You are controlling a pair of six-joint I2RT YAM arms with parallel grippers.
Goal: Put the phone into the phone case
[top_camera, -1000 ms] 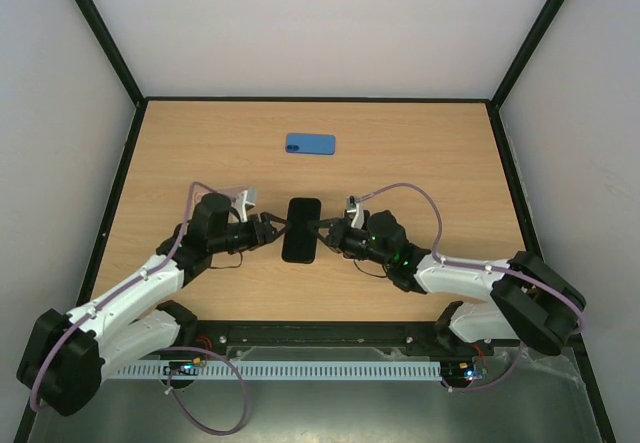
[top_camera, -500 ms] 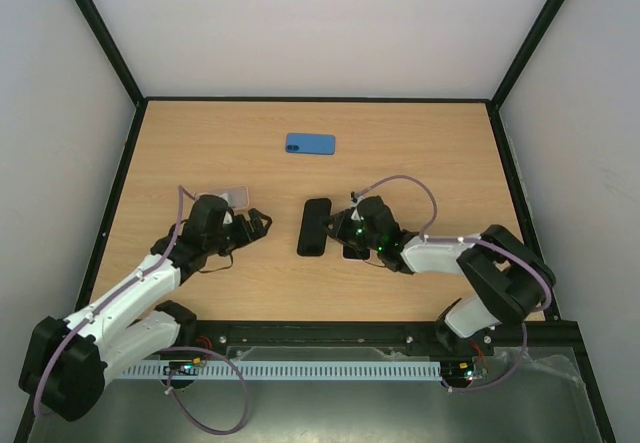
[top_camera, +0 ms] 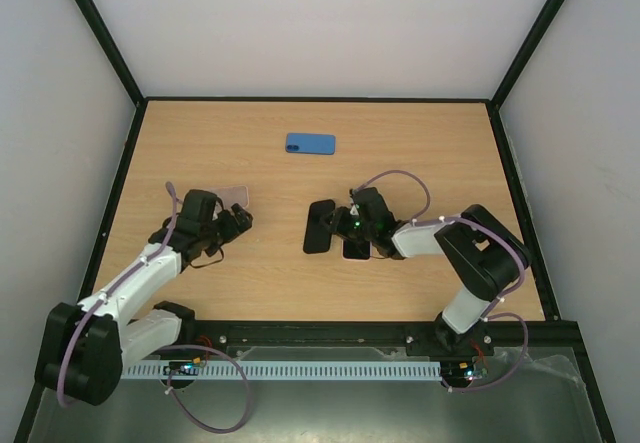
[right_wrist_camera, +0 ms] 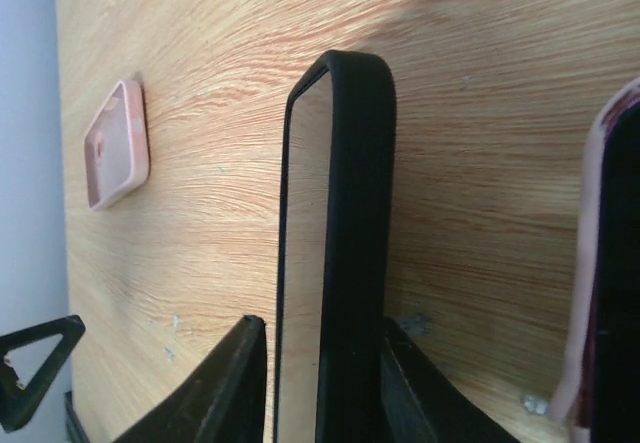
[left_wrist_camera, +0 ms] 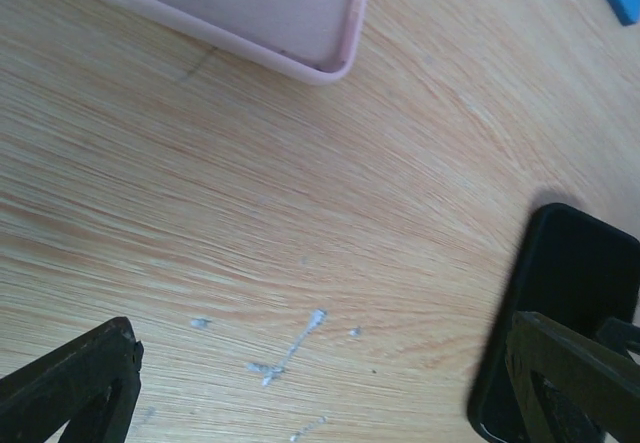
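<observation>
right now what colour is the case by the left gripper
The case is pale pink, clearest in the left wrist view.

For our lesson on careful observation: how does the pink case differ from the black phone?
The pink case lies flat on the table; the black phone is tipped up on its edge. The pink case is a hollow shell, open side up; the black phone is a solid slab. The pink case lies free; the black phone sits in the right gripper. Both are rounded rectangles.
</observation>
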